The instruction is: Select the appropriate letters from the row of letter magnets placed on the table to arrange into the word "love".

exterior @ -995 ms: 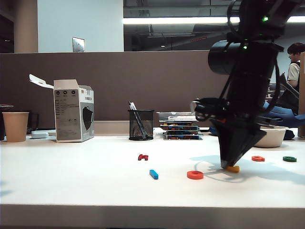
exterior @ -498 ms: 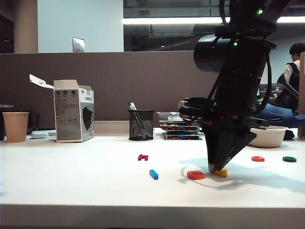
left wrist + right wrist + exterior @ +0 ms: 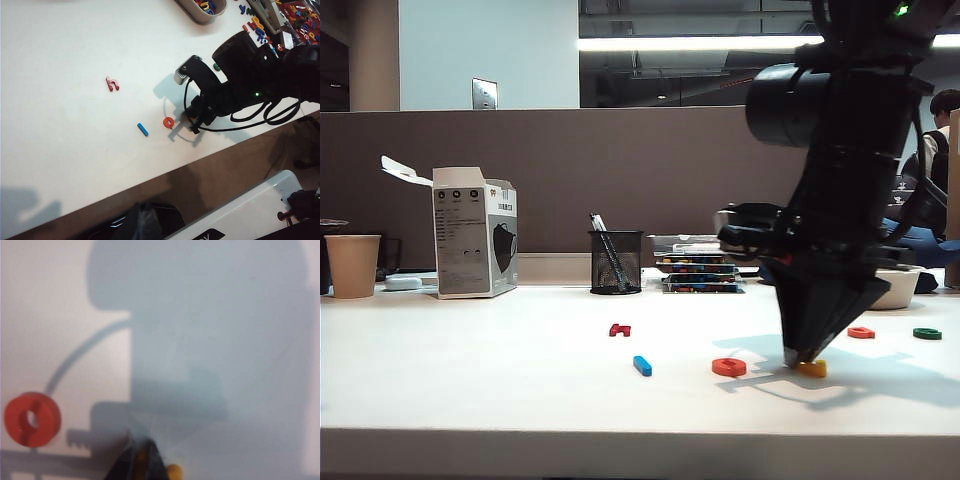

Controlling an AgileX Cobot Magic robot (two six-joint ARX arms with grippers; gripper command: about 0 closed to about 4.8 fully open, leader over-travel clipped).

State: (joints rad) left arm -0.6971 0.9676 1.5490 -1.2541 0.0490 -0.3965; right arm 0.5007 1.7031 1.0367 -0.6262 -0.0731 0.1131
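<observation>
Right now we see the right gripper (image 3: 804, 358) low over the table (image 3: 470, 380), pinching the yellow V (image 3: 812, 369) just right of the orange-red ring (image 3: 729, 367). Blue bar (image 3: 642, 365) lies further left. Left gripper is shut and empty.

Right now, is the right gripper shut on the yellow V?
Yes: the right gripper is shut on the yellow V, low at the table.

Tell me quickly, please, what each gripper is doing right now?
Left gripper: shut and empty, keeping still.
Right gripper: shut on the yellow letter, at the table.
</observation>
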